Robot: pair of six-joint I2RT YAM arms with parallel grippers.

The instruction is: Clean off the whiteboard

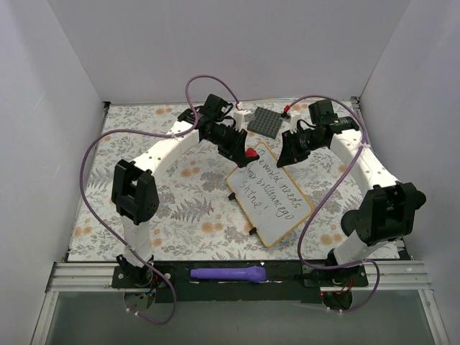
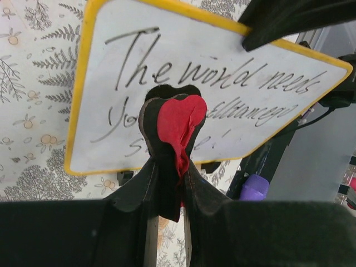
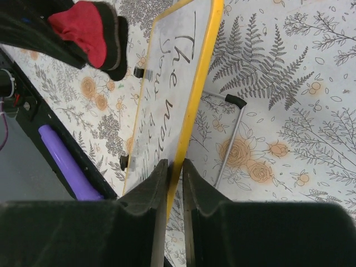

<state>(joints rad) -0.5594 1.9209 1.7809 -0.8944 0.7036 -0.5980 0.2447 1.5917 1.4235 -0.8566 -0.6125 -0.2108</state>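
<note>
at the tip of the left gripper [image 2: 173,139], a red felt pad [image 2: 179,125] is pinched between the closed fingers, its soft face turned toward the board so it can serve as the eraser. it hangs over the far end of the whiteboard [image 1: 269,194], near the first line of writing. whether it touches the surface cannot be told.

the black handwriting [image 2: 222,78] reads whole across all three lines, so i judge that wiping has not yet begun.

across from it, the right gripper [image 3: 174,172] is pressed together on the board's yellow-tan frame [image 3: 207,67], one finger on each side of the edge. that hold looks meant to steady the board against the push of the pad, since it stands on small feet and a thin wire leg [image 3: 231,136] and would likely slide on the floral cloth [image 1: 180,201].

further out, a dark grey studded plate [image 1: 264,121] lies beyond the board, and a purple cylinder [image 1: 228,273] rests on the rail between the arm bases.
</note>
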